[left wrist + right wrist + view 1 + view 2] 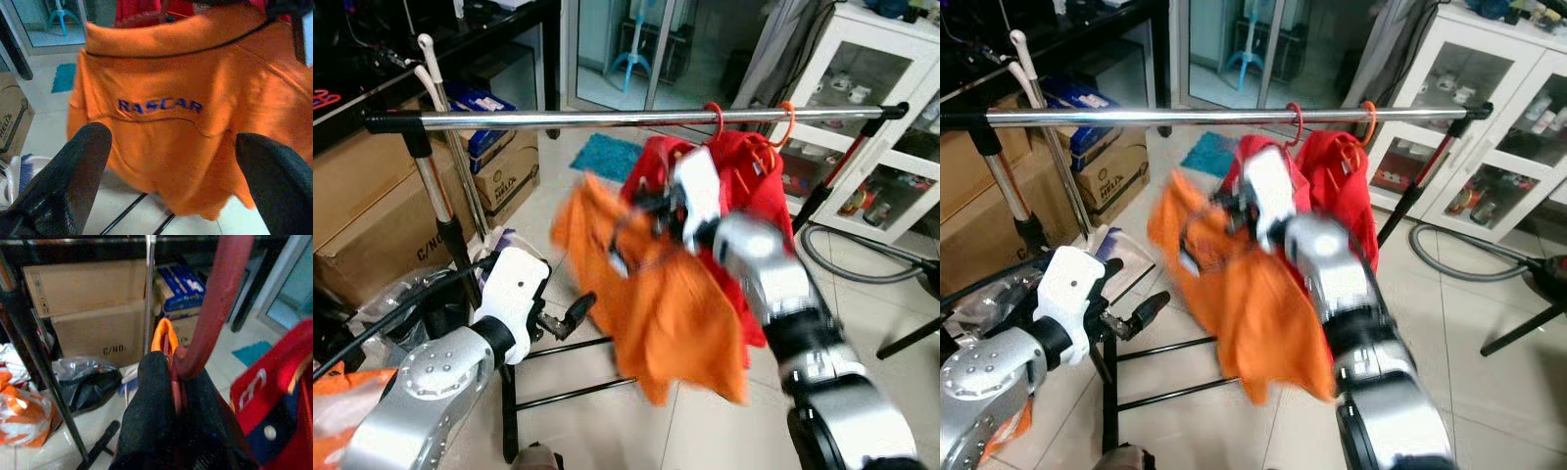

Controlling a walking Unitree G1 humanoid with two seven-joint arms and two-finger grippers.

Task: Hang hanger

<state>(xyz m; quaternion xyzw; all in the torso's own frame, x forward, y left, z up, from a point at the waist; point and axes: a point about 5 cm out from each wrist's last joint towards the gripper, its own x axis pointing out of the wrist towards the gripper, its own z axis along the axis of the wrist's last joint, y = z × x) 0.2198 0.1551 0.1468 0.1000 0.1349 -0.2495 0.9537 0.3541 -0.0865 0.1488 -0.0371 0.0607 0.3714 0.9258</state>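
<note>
A chrome rail (607, 118) crosses the scene at head height. Red shirts (754, 176) hang from it on a red hook (715, 116) and an orange hook (787, 117). Below the rail, blurred, my right gripper (651, 211) holds up an orange shirt (675, 313) on its hanger. In the right wrist view the fingers (156, 401) are shut on the red hanger's neck (215, 308), with orange fabric (164, 335) behind. My left gripper (563, 318) is low at the left, open, and faces the shirt's back (195, 83).
The rack's upright pole (440, 206) and floor bars stand at the left, with cardboard boxes (372, 215) behind. A white glass cabinet (881, 117) and a grey hose (862, 264) lie at the right. A teal mat (607, 155) lies beyond the rail.
</note>
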